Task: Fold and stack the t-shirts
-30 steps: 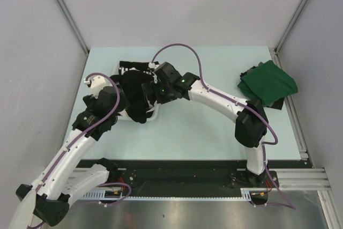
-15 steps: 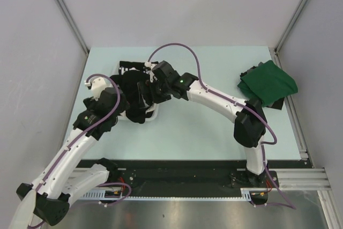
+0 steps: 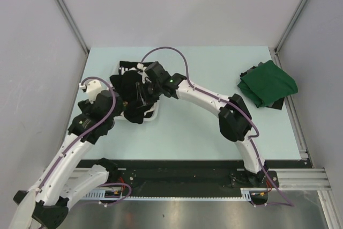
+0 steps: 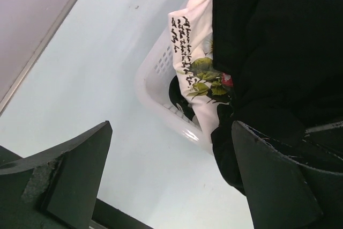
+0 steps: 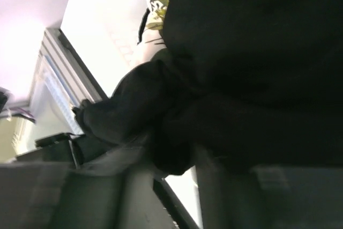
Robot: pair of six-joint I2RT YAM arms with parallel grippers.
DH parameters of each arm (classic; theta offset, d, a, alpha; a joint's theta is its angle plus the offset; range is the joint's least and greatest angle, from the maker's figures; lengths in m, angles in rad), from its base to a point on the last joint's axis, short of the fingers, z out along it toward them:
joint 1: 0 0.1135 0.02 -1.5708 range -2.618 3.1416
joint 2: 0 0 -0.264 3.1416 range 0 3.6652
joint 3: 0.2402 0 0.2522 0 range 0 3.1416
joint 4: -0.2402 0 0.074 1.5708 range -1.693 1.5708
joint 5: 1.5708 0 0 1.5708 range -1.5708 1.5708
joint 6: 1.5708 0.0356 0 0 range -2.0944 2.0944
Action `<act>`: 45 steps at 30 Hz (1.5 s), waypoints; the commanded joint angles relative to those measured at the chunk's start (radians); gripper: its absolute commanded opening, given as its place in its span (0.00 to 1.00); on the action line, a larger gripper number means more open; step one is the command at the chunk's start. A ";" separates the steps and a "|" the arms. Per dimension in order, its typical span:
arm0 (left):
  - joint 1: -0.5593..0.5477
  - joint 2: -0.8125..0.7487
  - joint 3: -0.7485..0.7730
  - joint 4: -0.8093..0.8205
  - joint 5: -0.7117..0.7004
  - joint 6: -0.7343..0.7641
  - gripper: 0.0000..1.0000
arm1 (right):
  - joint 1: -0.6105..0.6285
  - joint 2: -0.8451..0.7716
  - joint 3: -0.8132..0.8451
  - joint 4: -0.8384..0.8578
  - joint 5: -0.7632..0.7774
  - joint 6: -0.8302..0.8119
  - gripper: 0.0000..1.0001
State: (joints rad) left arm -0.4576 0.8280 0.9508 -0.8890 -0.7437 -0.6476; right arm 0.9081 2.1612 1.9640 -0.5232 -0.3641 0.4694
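Note:
A large black t-shirt (image 3: 128, 85) is heaped over the white basket (image 3: 155, 113) at the table's left. My right gripper (image 3: 139, 94) reaches down into the heap. In the right wrist view a bunched fold of the black t-shirt (image 5: 257, 52) fills the gap between the fingers of the right gripper (image 5: 171, 159), which is shut on it. My left gripper (image 4: 177, 186) hangs open over the table just beside the basket (image 4: 155, 105), holding nothing. A white floral-print t-shirt (image 4: 195, 68) lies in the basket under the black t-shirt (image 4: 284, 52). A dark green t-shirt (image 3: 268, 83) lies folded at the far right.
A bit of black cloth (image 3: 276, 103) pokes out from under the green t-shirt. Grey walls enclose the table on the left, the back and the right. A metal rail (image 3: 295, 122) runs along the right edge.
The right arm has moved left, deeper into the black heap, and its jaws have closed on a fold of the cloth. The left arm has shifted slightly left and stays open.

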 commanded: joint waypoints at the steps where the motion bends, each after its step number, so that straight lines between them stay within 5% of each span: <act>1: 0.007 -0.041 0.025 -0.022 -0.040 -0.001 0.99 | 0.003 0.019 0.067 0.000 -0.049 0.014 0.12; 3: 0.008 -0.047 0.013 -0.018 -0.037 -0.001 1.00 | -0.009 0.003 0.081 -0.018 -0.026 -0.005 0.00; 14: 0.007 0.016 -0.058 0.061 0.063 -0.029 0.99 | -0.179 -0.274 0.346 -0.305 0.220 -0.133 0.00; 23: 0.007 0.100 -0.058 0.170 0.121 0.008 0.98 | -0.434 -0.518 0.339 -0.468 0.255 -0.126 0.00; 28: 0.008 0.144 -0.037 0.188 0.142 0.026 0.98 | -0.469 -0.638 0.192 -0.486 0.255 -0.111 0.00; 37: 0.007 0.175 0.002 0.255 0.257 0.080 0.95 | -0.439 -0.791 -0.347 -0.287 0.148 0.015 0.00; 41: 0.007 0.160 0.025 0.378 0.423 0.176 0.95 | -0.433 -0.804 -0.415 -0.313 0.200 0.011 0.36; 45: 0.008 0.154 0.039 0.487 0.579 0.194 0.95 | -0.439 -0.804 -0.418 -0.331 0.241 -0.008 0.47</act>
State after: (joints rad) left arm -0.4561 1.0027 0.9344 -0.5652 -0.3527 -0.5152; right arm 0.4725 1.4097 1.5246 -0.9070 -0.1680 0.4683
